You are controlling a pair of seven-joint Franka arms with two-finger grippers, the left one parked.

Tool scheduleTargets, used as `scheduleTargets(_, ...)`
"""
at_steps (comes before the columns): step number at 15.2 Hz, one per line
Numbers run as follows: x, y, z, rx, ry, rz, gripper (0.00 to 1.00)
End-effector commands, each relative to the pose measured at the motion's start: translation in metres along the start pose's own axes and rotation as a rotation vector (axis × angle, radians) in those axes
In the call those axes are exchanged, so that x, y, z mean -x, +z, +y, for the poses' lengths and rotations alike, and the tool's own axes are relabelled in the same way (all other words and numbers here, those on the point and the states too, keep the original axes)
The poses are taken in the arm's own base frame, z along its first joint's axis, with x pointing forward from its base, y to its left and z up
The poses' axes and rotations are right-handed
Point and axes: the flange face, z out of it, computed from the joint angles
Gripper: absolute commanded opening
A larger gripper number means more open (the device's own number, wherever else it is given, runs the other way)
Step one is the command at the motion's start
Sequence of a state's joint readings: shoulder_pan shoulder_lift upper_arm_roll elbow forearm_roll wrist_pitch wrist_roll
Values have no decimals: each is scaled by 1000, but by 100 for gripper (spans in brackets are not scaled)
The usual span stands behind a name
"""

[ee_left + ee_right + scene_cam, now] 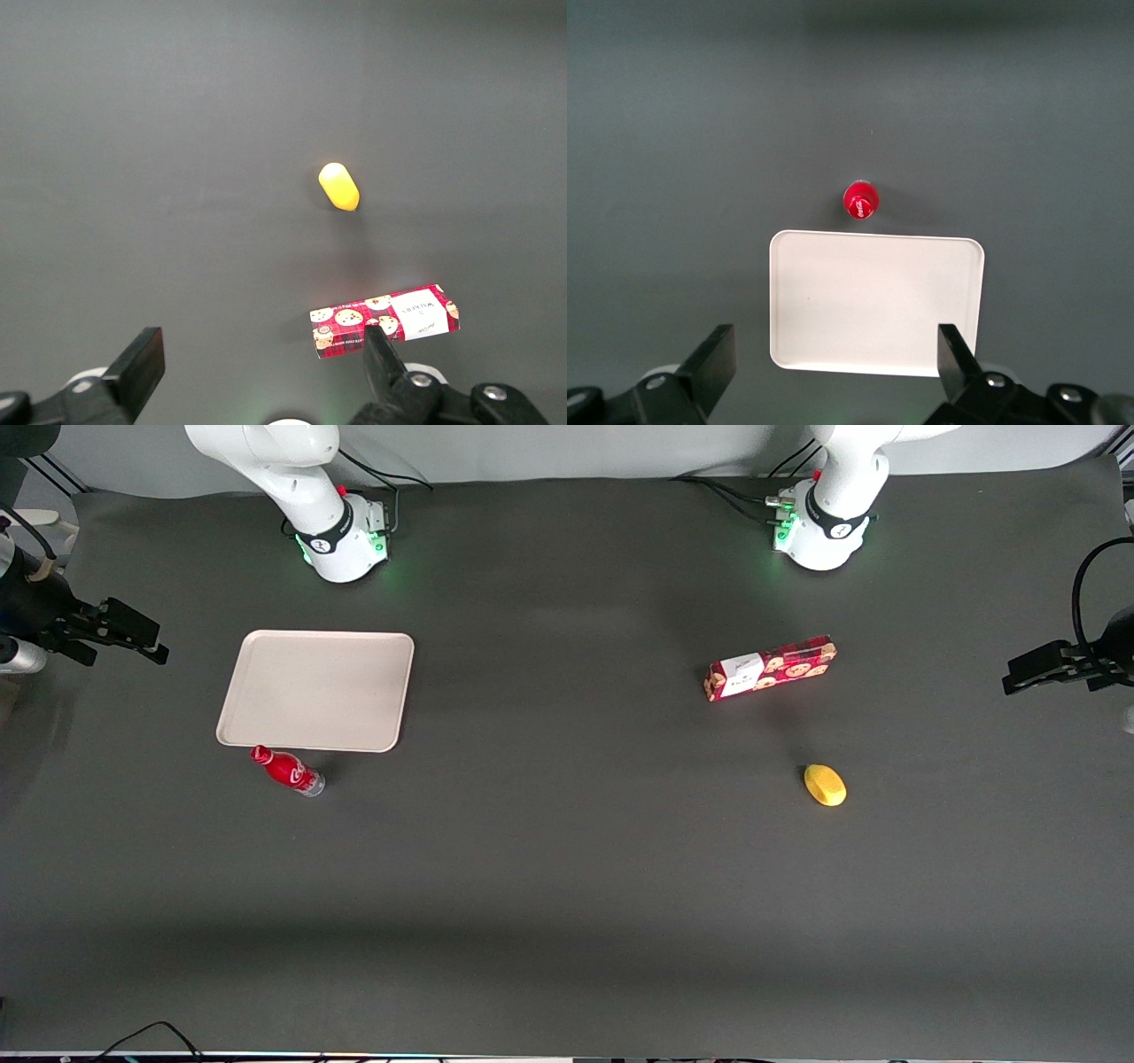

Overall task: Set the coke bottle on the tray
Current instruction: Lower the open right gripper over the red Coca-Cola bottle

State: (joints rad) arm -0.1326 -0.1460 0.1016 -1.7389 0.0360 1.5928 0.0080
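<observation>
The coke bottle stands upright on the dark table, red with a red cap, just nearer to the front camera than the tray's near edge and apart from it. From the right wrist view I look straight down on the coke bottle's cap. The tray is a flat beige rectangle with nothing on it, and the right wrist view shows the whole tray. My gripper hangs high above the tray, open wide with nothing between its fingers. It is in the front view.
A long red cookie box lies toward the parked arm's end of the table. A small yellow object lies nearer to the front camera than that box. The left wrist view shows the box and the yellow object.
</observation>
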Motion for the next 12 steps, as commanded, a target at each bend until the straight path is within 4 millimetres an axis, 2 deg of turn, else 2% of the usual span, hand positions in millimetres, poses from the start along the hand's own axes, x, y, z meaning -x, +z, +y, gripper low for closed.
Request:
scheduleTargets(1, -5, -4, -5, -15, 21, 10, 100)
scheduleTargets(5, -14, 4, -5, -17, 21, 18, 100)
scheduleTargets(7, -22, 16, 0, -18, 25, 6, 100)
scheduleTargets(10, -44, 42, 5, -25, 25, 10, 100)
scheduleTargets(12, -60, 70, 5, -29, 21, -9, 100)
